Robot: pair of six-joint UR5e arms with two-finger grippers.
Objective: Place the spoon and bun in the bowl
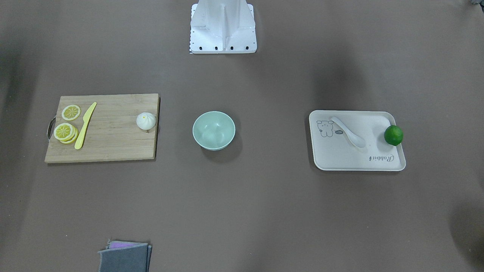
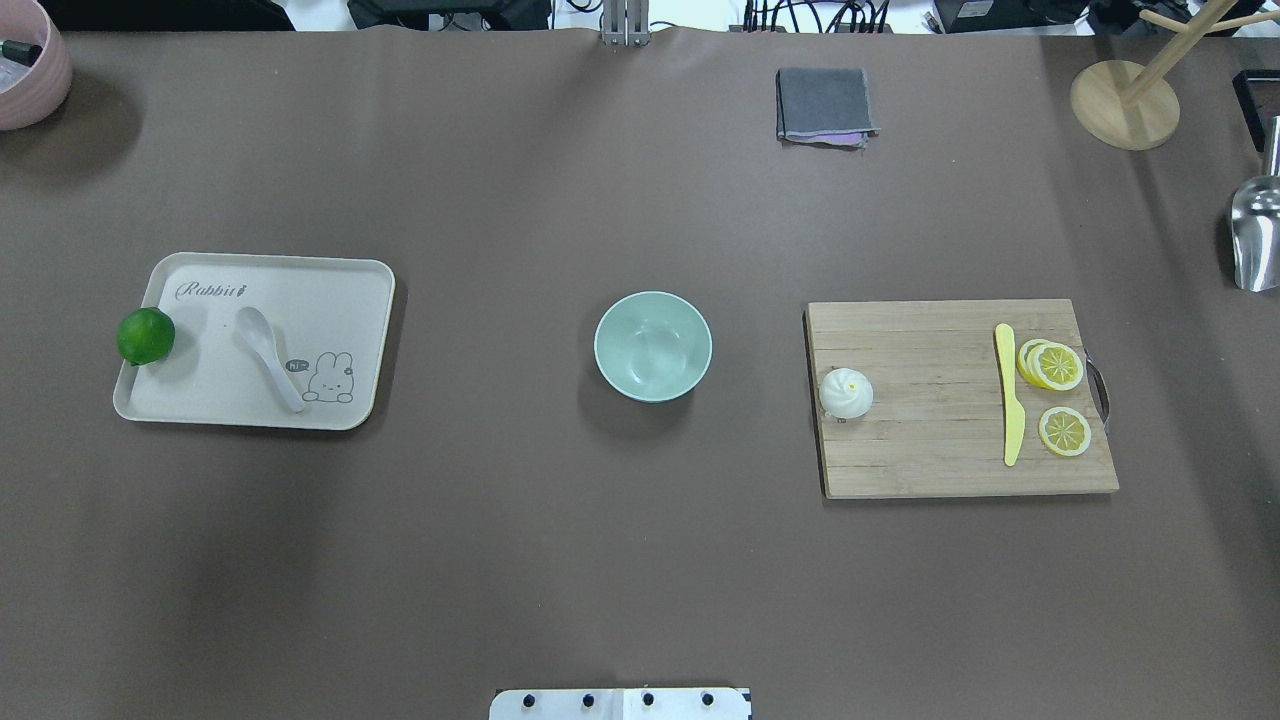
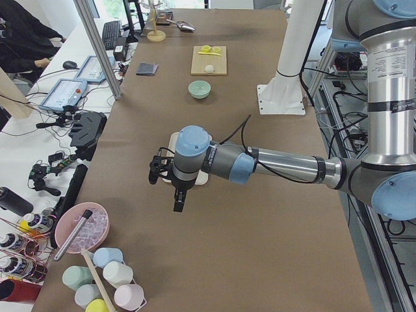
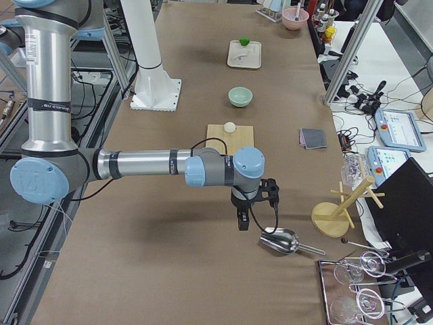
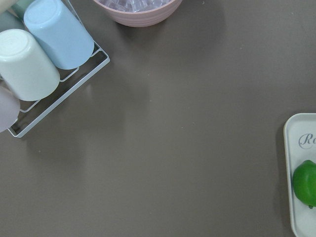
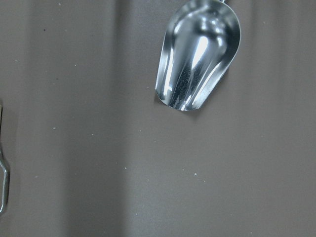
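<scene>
The white spoon (image 1: 348,132) lies on the cream tray (image 1: 378,164), also in the overhead view (image 2: 268,357). The white bun (image 1: 146,120) sits on the edge of the wooden cutting board (image 1: 113,147) nearest the bowl, also in the overhead view (image 2: 846,393). The mint-green bowl (image 1: 213,130) stands empty at the table's middle (image 2: 652,345). My left gripper (image 3: 170,188) hangs above the table beyond the tray's end. My right gripper (image 4: 247,210) hangs above the table past the board, near a metal scoop. I cannot tell whether either is open or shut.
A green lime (image 1: 393,135) rests on the tray's rim. A yellow knife (image 1: 85,125) and lemon slices (image 1: 66,124) lie on the board. A folded grey cloth (image 2: 825,105), a metal scoop (image 6: 198,54), a wooden stand (image 2: 1125,100), a pink bowl (image 5: 136,7) and a cup rack (image 5: 39,59) stand at the table's edges.
</scene>
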